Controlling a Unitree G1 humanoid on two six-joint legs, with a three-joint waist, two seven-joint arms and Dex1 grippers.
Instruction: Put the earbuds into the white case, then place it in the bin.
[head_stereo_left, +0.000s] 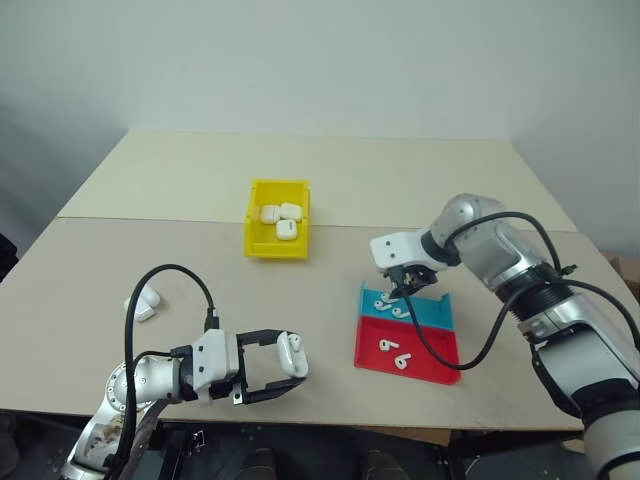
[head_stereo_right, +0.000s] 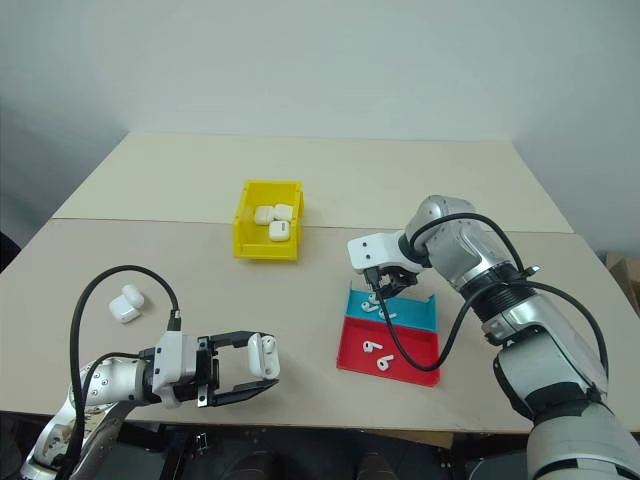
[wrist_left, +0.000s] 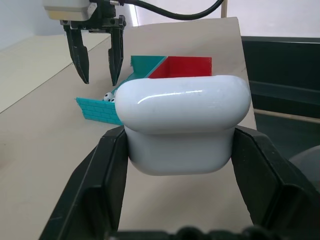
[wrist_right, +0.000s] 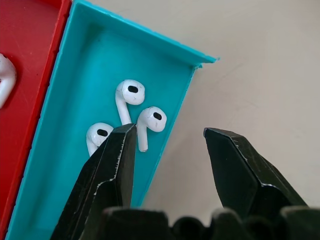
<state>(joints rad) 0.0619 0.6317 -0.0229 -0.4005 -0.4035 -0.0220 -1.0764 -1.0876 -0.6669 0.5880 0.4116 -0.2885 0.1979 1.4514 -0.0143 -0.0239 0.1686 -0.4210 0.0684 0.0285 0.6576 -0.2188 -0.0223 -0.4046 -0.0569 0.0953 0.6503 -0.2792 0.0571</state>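
Right end effector (head_stereo_left: 405, 287) nose-down over blue tray (head_stereo_left: 437, 313)

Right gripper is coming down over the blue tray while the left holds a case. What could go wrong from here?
1. The right gripper is open astride the blue tray wall, so closing may pinch the wall instead of an earbud.
2. Three earbuds lie bunched together; it may grab two.
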